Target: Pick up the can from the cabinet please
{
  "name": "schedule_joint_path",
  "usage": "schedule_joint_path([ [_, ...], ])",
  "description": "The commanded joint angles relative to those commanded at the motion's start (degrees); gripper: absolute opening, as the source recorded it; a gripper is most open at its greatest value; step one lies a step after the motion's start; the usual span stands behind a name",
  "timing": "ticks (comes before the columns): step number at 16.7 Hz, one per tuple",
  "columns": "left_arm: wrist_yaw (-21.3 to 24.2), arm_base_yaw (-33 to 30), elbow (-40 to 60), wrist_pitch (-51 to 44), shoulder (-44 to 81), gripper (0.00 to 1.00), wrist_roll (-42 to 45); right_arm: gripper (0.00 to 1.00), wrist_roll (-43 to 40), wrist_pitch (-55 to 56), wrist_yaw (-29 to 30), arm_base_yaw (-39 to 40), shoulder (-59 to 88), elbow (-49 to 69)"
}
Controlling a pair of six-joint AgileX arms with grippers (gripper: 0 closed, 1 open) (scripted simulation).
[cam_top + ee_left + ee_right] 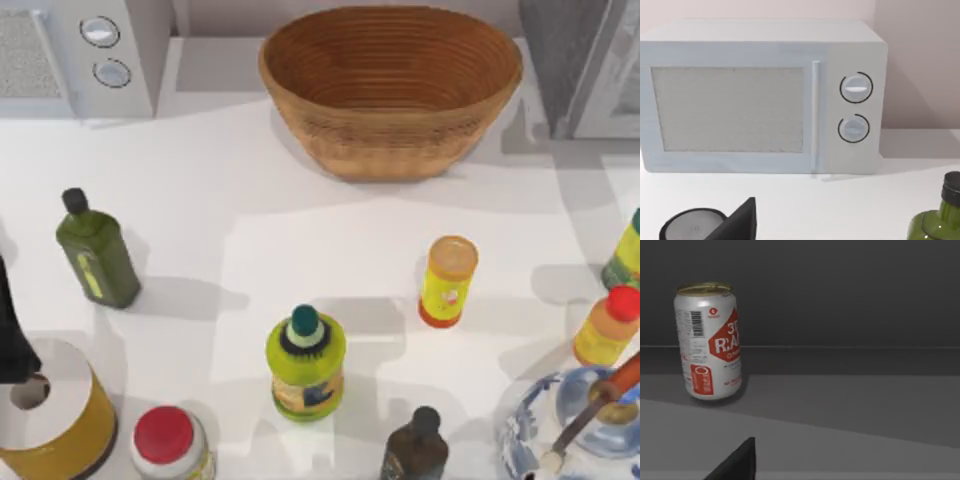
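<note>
Currently, the right arm's wrist camera is facing a white and red can standing upright on a dark cabinet shelf.

Whether the right gripper is released or clenched cannot be told, since just one dark fingertip is showing. The can is sitting off to one side of that fingertip, so an approach straight ahead risks clipping it and tipping it over, or knocking the shelf's front lip. On the table seen from above, a wicker basket is sitting at twelve o'clock, a microwave at ten, the cabinet's edge at two, and bottles are crowding five o'clock, including an orange one. The left gripper is idling at eight o'clock beside a yellow tin, its grip equally impossible to judge.
</note>
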Motion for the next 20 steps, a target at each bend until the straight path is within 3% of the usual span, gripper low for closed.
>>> schedule_joint_path([
  [4, 0.0, 0.0, 0.0, 0.0, 0.0, 1.00, 0.0, 1.00, 0.1, -2.3, 1.1, 0.9, 7.1, 9.4],
  [11, 0.0, 0.0, 0.0, 0.0, 0.0, 1.00, 0.0, 1.00, 0.1, -2.4, 1.4, 0.9, 8.0, 10.3],
  [20, 0.0, 0.0, 0.0, 0.0, 0.0, 1.00, 0.0, 1.00, 0.0, 6.8, 14.1, 13.1, 18.5, 11.8],
])
